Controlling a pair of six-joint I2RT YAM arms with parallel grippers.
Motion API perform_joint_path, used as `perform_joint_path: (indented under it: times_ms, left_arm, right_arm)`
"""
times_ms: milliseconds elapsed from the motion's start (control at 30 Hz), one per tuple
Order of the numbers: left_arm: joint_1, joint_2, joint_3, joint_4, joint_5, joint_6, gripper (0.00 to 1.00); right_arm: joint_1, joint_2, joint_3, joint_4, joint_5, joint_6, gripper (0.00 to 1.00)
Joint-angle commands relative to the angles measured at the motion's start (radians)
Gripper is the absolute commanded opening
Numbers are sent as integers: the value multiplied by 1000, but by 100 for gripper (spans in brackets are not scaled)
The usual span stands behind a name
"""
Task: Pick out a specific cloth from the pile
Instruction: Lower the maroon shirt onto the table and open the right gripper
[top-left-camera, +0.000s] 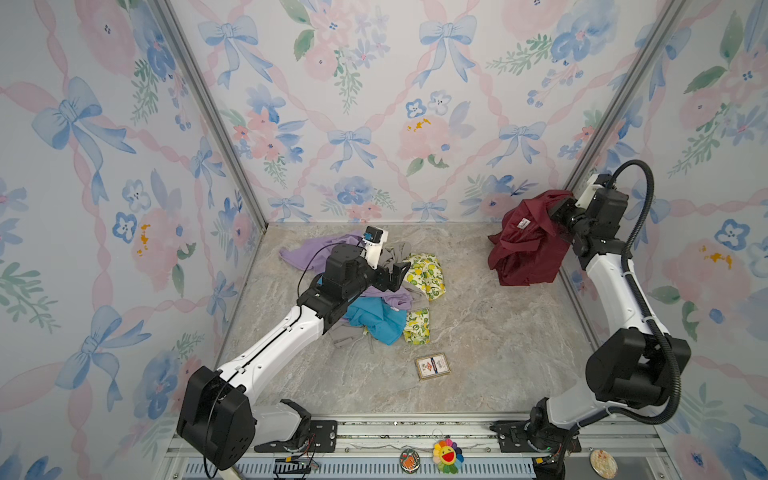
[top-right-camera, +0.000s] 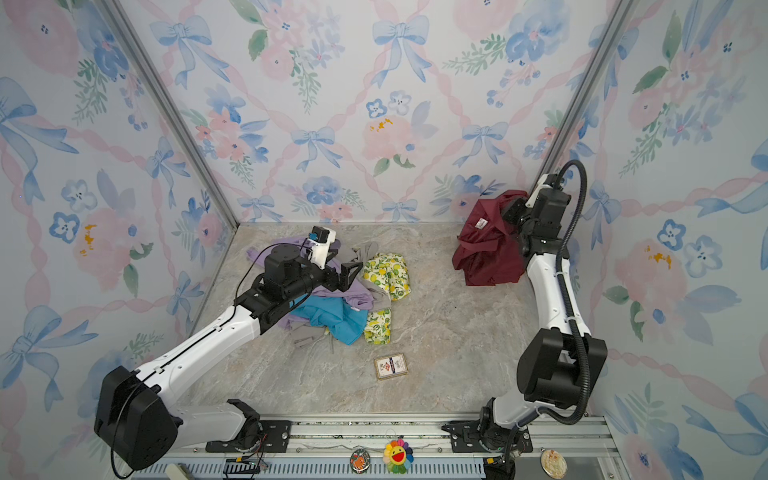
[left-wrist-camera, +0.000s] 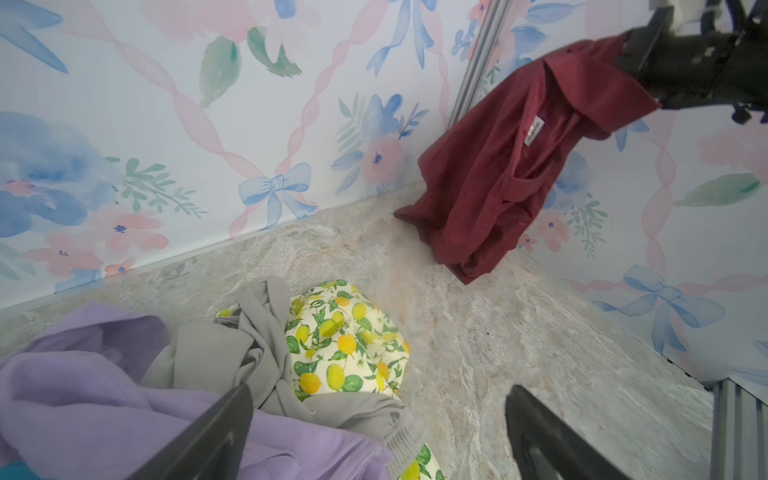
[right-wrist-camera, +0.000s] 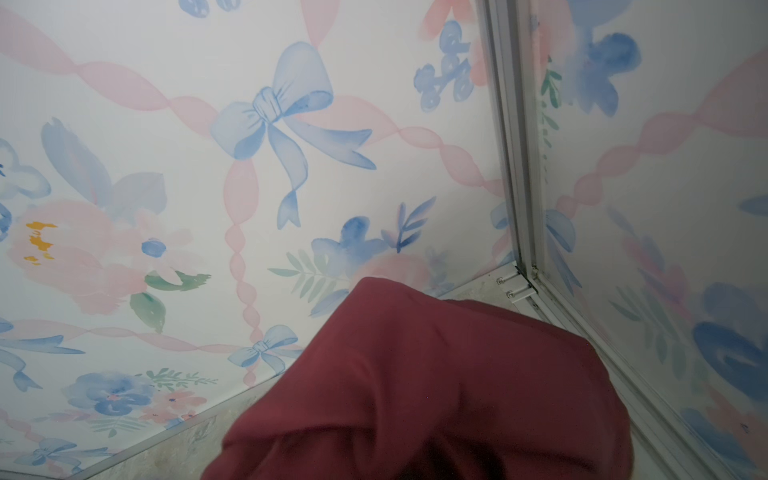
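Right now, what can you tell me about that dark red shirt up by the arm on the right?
The maroon shirt looks like thin, smooth woven cloth, bunched and creased, with a small white neck label showing. It hangs from the right gripper, which is shut on its upper part near the far right corner of the booth. Its lowest folds seem to reach the tabletop. It is well apart from the pile.
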Motion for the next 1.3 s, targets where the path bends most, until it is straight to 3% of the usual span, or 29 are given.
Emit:
perform_joint_path:
  times_ms: [0, 267, 567, 800, 1033, 1267]
  left_arm:
    - [70, -24, -32, 85, 23, -47, 97]
    - [210, -21, -99, 175, -32, -95, 96]
    - [264, -57, -149, 230, -75, -85, 96]
    - [293, -57, -157, 226, -94, -73, 96]
    - [313, -30, -155, 227, -88, -76, 96]
    - [331, 0, -151, 231, -79, -83, 95]
  right_arm:
    - [38, -60, -122, 54, 95, -62, 0]
    - [106, -28, -272, -20, 177, -78, 0]
    - [130, 146, -221, -154, 175, -50, 0]
    - [142, 409, 18, -328, 142, -54, 0]
    - [155, 716, 432, -606, 143, -40, 0]
    - [165, 913, 730, -742, 188, -24, 0]
